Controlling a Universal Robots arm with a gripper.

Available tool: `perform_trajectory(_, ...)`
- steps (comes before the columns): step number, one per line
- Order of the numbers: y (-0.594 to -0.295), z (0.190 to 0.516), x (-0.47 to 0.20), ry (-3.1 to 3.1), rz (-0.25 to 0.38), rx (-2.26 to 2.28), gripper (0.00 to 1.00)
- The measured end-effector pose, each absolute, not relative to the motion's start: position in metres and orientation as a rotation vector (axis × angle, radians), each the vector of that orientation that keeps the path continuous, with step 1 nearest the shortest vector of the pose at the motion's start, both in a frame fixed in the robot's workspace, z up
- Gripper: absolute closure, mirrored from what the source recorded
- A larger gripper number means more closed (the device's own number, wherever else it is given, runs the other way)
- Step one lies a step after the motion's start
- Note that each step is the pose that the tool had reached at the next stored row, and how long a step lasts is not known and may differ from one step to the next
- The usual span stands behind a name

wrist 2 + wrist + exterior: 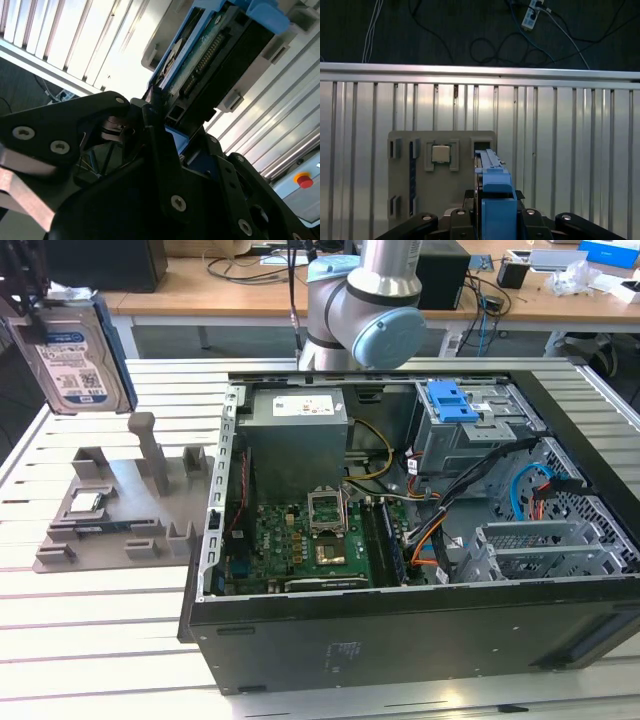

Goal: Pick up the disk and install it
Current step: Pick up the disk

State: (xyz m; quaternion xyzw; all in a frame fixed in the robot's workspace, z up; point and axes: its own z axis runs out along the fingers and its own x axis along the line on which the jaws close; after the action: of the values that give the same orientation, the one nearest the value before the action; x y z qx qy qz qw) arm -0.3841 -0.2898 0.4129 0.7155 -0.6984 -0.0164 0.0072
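Note:
The disk (75, 355), silvery with a white and blue label and a blue carrier frame, hangs upright high above the table at the exterior view's far left. My gripper (28, 295) is shut on its upper end. In the first wrist view the disk (492, 192) is edge-on between the black fingers (425, 220), above the grey holder. The second wrist view shows the disk's (210, 55) circuit-board side clamped by the gripper (162, 125).
A grey holder (110, 505) lies on the slatted table below the disk, with a small square chip (440, 153) in it. The open computer case (400, 620) fills the middle and right; a bare blue bracket (450, 400) sits in its drive cage. The arm's base (370, 300) stands behind.

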Motion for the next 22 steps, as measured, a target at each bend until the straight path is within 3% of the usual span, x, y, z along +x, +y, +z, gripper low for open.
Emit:
perform_trajectory(9, -0.29, 0.439, -0.384, -2.184, -0.051, 2.238, 0.64)
perform_trajectory(16, -0.292, 0.451, -0.384, -2.203, -0.098, 2.259, 0.64)
perform_trajectory(22, -0.292, 0.483, -0.384, -2.204, -0.098, 2.259, 0.64)
